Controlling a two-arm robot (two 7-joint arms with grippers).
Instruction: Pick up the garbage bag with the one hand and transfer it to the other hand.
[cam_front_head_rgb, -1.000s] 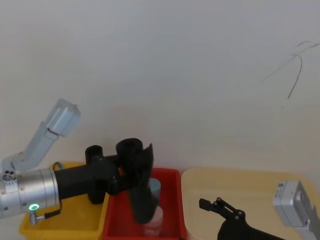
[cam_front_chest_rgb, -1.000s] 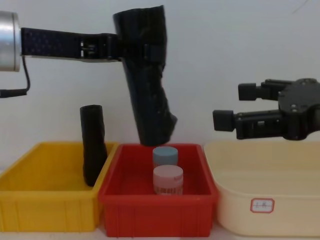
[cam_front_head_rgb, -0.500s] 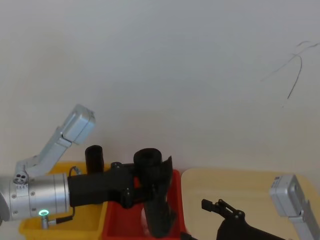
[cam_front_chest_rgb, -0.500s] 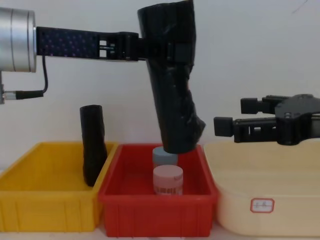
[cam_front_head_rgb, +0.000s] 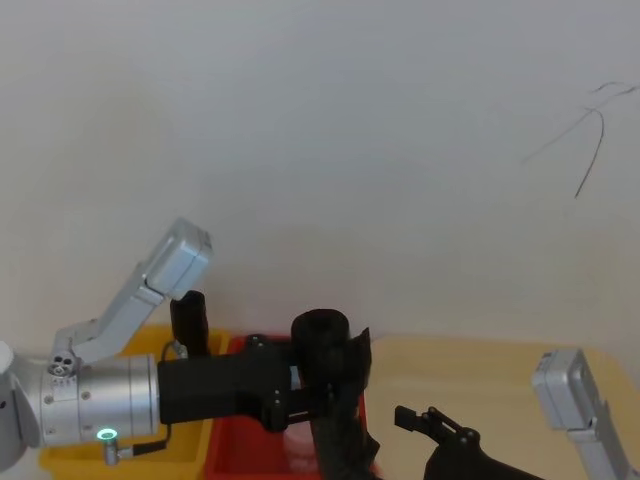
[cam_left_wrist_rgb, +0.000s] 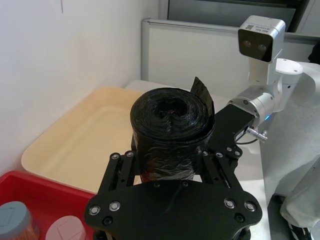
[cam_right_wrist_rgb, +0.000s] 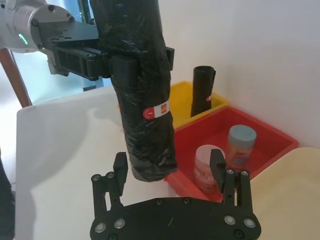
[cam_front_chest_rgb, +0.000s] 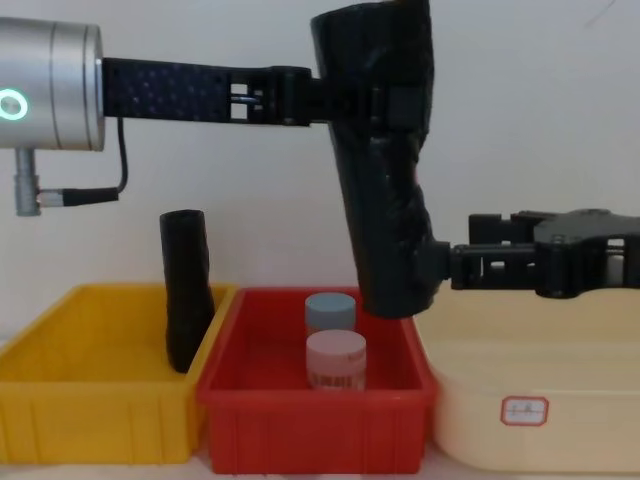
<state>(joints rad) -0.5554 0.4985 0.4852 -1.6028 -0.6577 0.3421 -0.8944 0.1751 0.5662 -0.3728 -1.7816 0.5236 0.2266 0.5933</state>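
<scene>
**Surroundings.** Yellow bin (cam_front_chest_rgb: 90, 400) on the left, with a slim black roll (cam_front_chest_rgb: 187, 290) leaning upright in its right corner. Red bin (cam_front_chest_rgb: 310, 420) in the middle, holding a blue-lidded jar (cam_front_chest_rgb: 330, 312) and in front of it a pink-lidded jar (cam_front_chest_rgb: 336, 360). Cream tub (cam_front_chest_rgb: 560, 380) on the right, with a small label on its front. Nothing lies between the two claws but the bag itself.

**Garbage bag** (cam_front_chest_rgb: 385, 200). Held in the air, near upright, its lower end tilted to the right. It hangs above the right side of the red bin, clear of both jars.

**Left claw** (cam_front_chest_rgb: 372, 100). Green ring on the wrist. Clamped across the bag near its top.

**Right claw** (cam_right_wrist_rgb: 168, 161). Fingers spread wide, tips just reaching the right edge of the bag's lower end, not clamped.

**Setting.** White desk (cam_right_wrist_rgb: 60, 150), plain white wall (cam_front_head_rgb: 350, 150) behind.

**Change.** Half a second ago the bag hung over the jars, with a gap to the right claw. The bag has moved right, and the gap has closed.
</scene>
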